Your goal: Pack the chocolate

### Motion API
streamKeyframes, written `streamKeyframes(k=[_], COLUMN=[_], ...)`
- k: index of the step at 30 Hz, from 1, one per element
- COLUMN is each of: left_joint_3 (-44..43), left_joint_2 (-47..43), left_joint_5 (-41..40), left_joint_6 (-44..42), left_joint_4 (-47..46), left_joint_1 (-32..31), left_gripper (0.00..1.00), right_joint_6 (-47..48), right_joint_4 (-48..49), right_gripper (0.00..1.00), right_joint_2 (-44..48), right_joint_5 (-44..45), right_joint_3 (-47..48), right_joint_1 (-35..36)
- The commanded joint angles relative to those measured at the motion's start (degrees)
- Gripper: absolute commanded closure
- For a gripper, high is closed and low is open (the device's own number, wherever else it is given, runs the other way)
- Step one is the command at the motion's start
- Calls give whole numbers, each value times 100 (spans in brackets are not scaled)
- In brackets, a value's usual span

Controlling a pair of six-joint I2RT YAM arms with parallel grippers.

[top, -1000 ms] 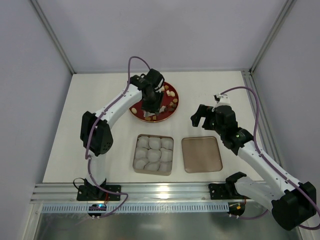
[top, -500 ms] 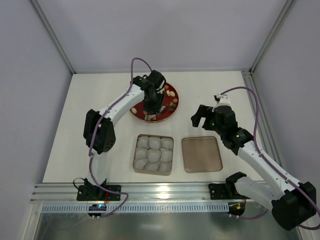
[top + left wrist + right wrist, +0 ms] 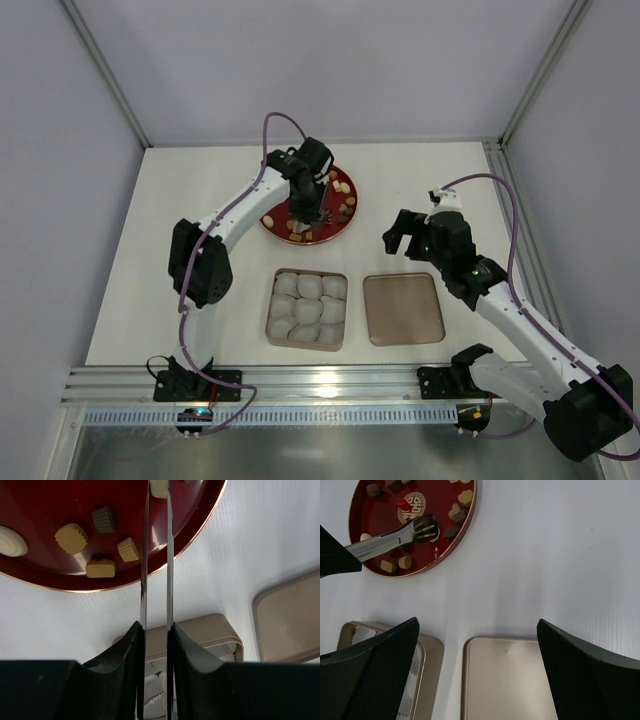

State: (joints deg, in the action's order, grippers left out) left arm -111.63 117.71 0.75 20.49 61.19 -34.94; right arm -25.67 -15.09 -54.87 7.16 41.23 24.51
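Several small chocolates, tan [image 3: 71, 537], brown [image 3: 104, 519], cream [image 3: 11, 534] and one red [image 3: 402, 503], lie on a dark red plate [image 3: 272, 222] with a gold rim. My left gripper [image 3: 305, 193] is over the plate and is shut on metal tongs [image 3: 144, 555]. The tong tips [image 3: 425, 530] reach down onto the plate beside a cream piece [image 3: 159, 487]; I cannot tell whether they pinch it. My right gripper [image 3: 405, 235] is open and empty, above the table to the right of the plate.
A gold tray [image 3: 272, 312] lined with pale paper cups stands near the front middle. Its flat gold lid [image 3: 402, 308] lies to its right, under my right gripper [image 3: 477, 625]. Metal frame posts stand at the far corners.
My left gripper has shifted a little to the right and far side over the plate, and the tongs have swung with it. The right arm has not moved.
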Motion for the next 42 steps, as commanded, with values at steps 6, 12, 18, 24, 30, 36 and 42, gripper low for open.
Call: streamKeyframes(k=[6,12,18,24,30,36,42], left_joint_3=[-420,-605,-658,-474,79,1283,2356], left_joint_2=[-73,-161,-538,-1178,-2057,-3112,-4264], left_joint_5=[-31,-31,-5,48,39,118,135], left_joint_6=[-133,-142,-28,51,148,368,482], left_joint_4=[104,262,429,657,921,948,1044], left_joint_1=[-39,-39,-31,-31,-31,-39,-39], left_gripper=[84,85,86,86,85,85,83], right_joint_6=[9,18,36,36,36,36,53], right_joint_4=[164,164,199,261,314,367,367], right_gripper=[0,0,0,0,0,0,0], right_joint_2=[73,64,-15,-120,-243,-314,-419], right_joint_5=[66,84,84,40,-21,-65,-153], right_joint_3=[104,104,104,131,192,245,306], right_joint_1=[-17,-17,-17,-17,-25,-25,-17])
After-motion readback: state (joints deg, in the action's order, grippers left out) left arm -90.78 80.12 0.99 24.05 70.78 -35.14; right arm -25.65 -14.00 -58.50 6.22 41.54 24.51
